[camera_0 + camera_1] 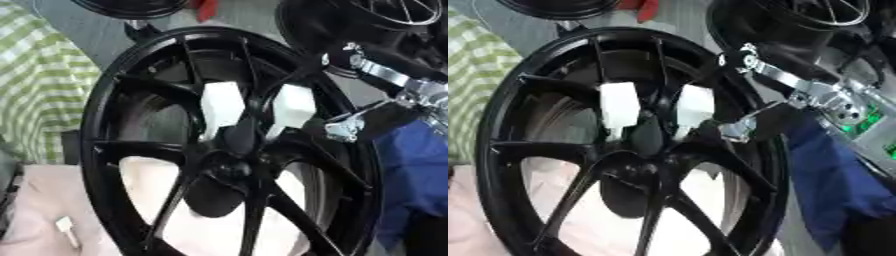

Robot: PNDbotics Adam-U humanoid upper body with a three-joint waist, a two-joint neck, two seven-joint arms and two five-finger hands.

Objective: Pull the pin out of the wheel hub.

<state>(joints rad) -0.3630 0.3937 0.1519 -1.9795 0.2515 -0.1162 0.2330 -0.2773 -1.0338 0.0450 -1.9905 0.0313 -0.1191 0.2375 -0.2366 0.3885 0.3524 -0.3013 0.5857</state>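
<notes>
A large black spoked wheel hub (131,125) stands tilted and fills most of both views. My right arm (798,85), silver and black, comes in from the upper right and crosses the rim. My right hand (293,105) is over the hub's right side, its fingers open, and two white blocks stand near the centre. Between them is a dark oblong part, the pin (241,137). A black rounded piece (214,197) hangs just below the centre. My left hand appears in neither view.
Two more black wheels (385,15) stand behind at the top. To the left is a green checked cloth (35,75), with a pale pink cloth (44,210) under the hub. A blue cloth (416,170) hangs at the right.
</notes>
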